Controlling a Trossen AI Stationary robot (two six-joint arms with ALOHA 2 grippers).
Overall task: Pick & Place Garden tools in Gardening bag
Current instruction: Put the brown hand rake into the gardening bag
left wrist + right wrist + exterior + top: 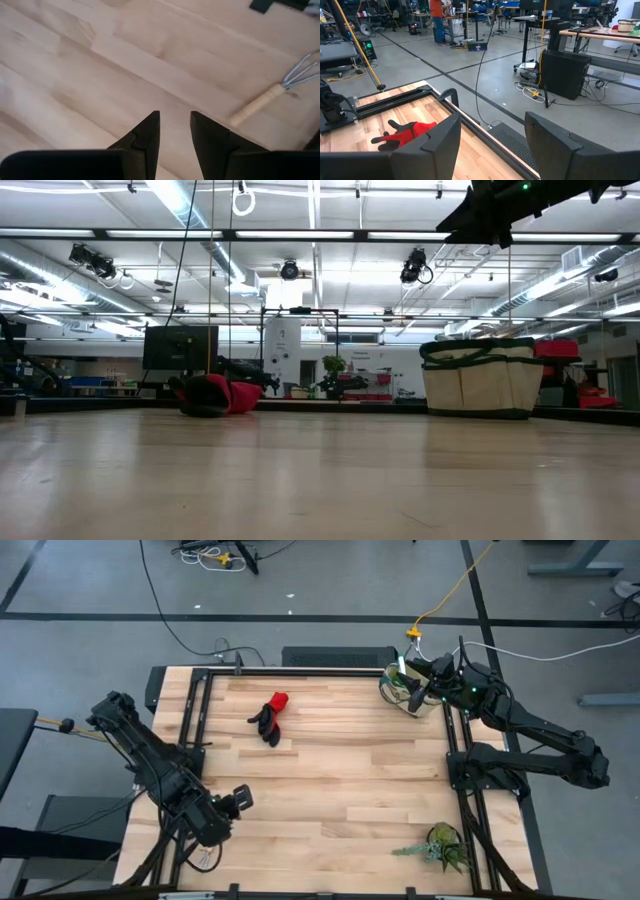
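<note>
The red-and-black gloves (270,718) lie on the table at the far middle-left; they also show in the low view (215,395) and the right wrist view (405,132). The beige gardening bag with dark green trim (403,690) stands at the far right corner (490,375). A wooden-handled metal rake (277,92) lies flat on the table and shows in the left wrist view. My left gripper (240,800) hovers near the table's near left, fingers a little apart and empty (175,117). My right gripper (420,680) is above the bag, open and empty (492,135). The trowel and the green plastic piece are out of view.
A leafy green plant (445,845) lies at the near right corner. Black frame rails (195,710) run along the table's left, far and right sides. Bare wood (340,770) fills the middle of the table.
</note>
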